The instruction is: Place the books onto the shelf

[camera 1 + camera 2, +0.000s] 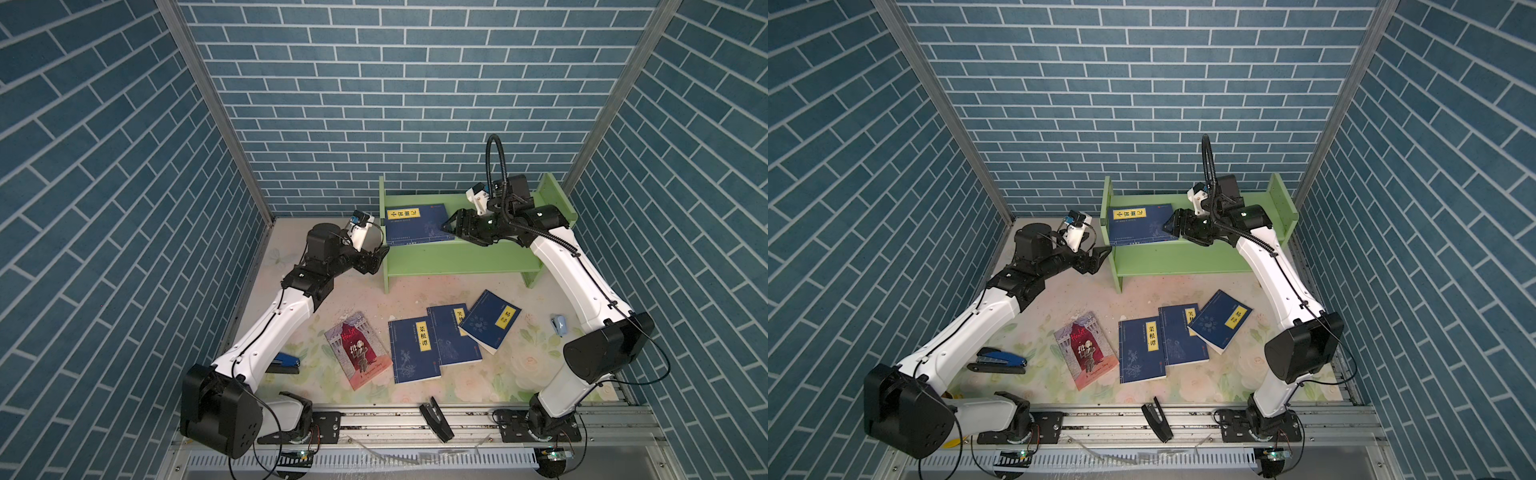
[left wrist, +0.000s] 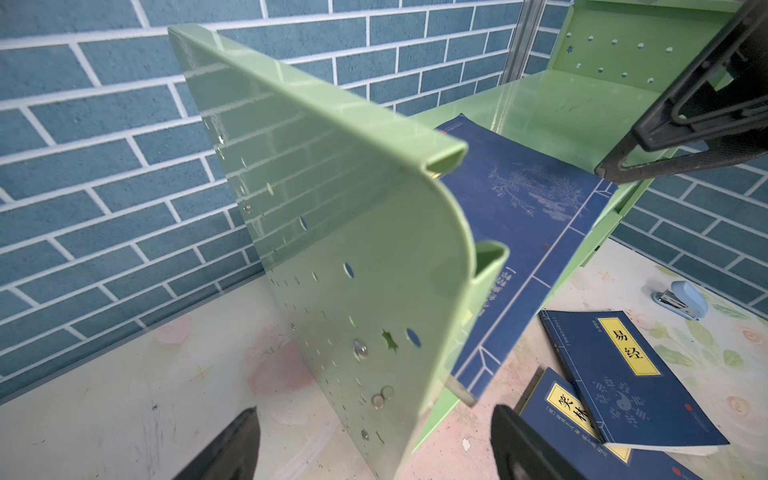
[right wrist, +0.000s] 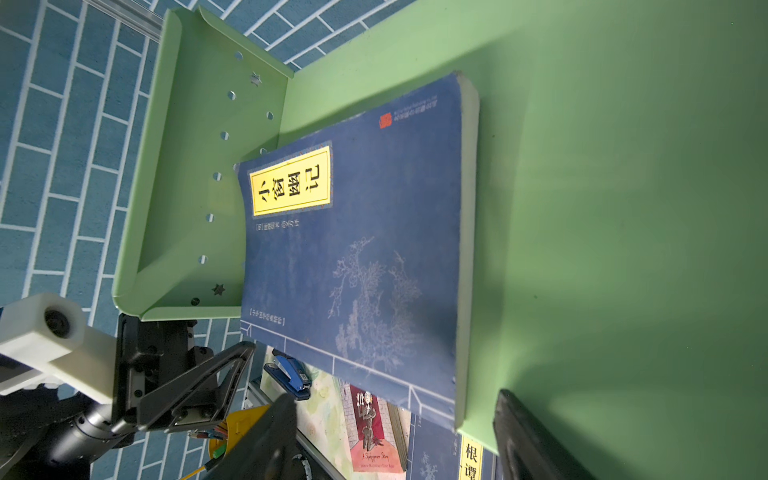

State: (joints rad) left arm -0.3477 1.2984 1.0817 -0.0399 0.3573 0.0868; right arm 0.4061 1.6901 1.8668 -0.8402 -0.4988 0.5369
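In both top views the shelf (image 1: 478, 257) (image 1: 1183, 259) stands at the 12 o'clock end of the desk (image 1: 511, 374). The shelved book (image 1: 417, 224) (image 1: 1138, 222) lies flat on the upper tier towards the 9 o'clock end, with its long axis running 9 to 3. The right claw (image 1: 445, 227) (image 1: 1169, 224) hangs at that book's 3 o'clock edge, jaws apart and holding nothing. The left claw (image 1: 381, 252) (image 1: 1105, 251), also apart and empty, sits just outside the 9 o'clock end panel (image 1: 382, 195). Four books wait at the shelf's 6 o'clock: a red book (image 1: 358, 351) nearer the left arm, and three blue books (image 1: 453, 338), overlapping, nearer the right arm. A dark stapler (image 1: 286, 362) and a pale stapler (image 1: 559, 325) lie at the desk's sides, clear of them. The left wrist view has the drilled end panel (image 2: 332, 249) straight ahead between spread fingers (image 2: 232, 449), with the shelved book (image 2: 519, 232) overhanging the tier's front edge behind it. The right wrist view shows that book (image 3: 365, 249) just beyond its own parted fingers (image 3: 532, 440), untouched. I judge this book placed. The topmost blue book looks like the right arm's easiest next pick.
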